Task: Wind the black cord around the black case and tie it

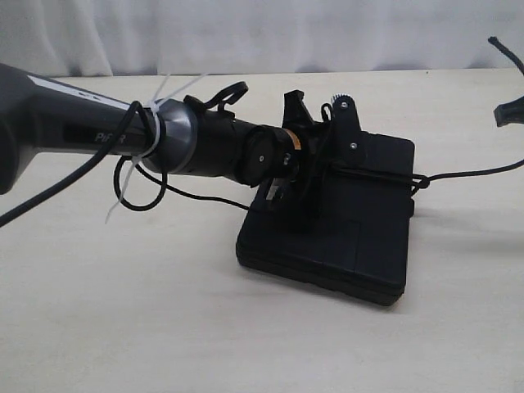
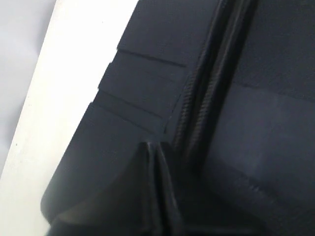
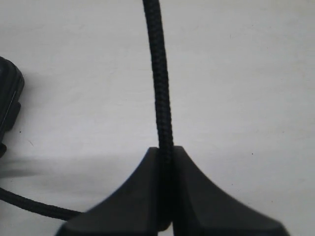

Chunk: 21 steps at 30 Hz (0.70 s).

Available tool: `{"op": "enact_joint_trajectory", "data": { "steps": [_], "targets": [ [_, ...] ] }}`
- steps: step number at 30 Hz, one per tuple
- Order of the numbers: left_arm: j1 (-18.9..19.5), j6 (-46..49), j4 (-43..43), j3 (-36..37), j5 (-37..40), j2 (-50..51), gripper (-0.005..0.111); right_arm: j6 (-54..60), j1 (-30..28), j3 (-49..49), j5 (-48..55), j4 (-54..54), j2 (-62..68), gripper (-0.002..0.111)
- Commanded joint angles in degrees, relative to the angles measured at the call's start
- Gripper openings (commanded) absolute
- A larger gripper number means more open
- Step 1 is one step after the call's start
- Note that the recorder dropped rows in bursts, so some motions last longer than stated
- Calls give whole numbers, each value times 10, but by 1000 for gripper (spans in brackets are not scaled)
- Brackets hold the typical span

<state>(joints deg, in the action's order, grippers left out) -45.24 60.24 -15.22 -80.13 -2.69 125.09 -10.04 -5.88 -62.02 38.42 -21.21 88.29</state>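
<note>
The black case [image 1: 352, 237] lies flat on the table, right of centre. The black cord [image 1: 378, 175] crosses its lid as two braided strands [image 2: 197, 98], then runs off the right edge [image 1: 475, 173] toward my right gripper [image 1: 508, 112] at the frame's border. In the right wrist view that gripper [image 3: 166, 150] is shut on the cord [image 3: 160, 73], whose free end sticks out from it. My left gripper [image 1: 327, 170] reaches over the case. Its jaws [image 2: 151, 147] are closed together against the grooved lid [image 2: 142, 83], right beside the two strands, with nothing visible between them.
Smooth black cables with white zip ties [image 1: 143, 135] hang from the left arm and loop in the air left of the case. A corner of the case [image 3: 7, 98] and a slack stretch of cord [image 3: 29, 204] lie near the right gripper. A white curtain backs the table.
</note>
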Motion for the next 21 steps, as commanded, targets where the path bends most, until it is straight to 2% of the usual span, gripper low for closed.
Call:
{"op": "enact_joint_trajectory", "data": {
  "steps": [1, 11, 21],
  "targets": [
    [13, 0, -3, 0, 8, -6, 0, -3, -3, 2, -5, -8, 9, 4],
    [15, 22, 2, 0, 12, 13, 0, -10, -3, 5, -9, -27, 27, 4],
    [15, 24, 0, 0, 11, 12, 0, -157, -9, 17, 11, -209, 66, 4]
  ]
}}
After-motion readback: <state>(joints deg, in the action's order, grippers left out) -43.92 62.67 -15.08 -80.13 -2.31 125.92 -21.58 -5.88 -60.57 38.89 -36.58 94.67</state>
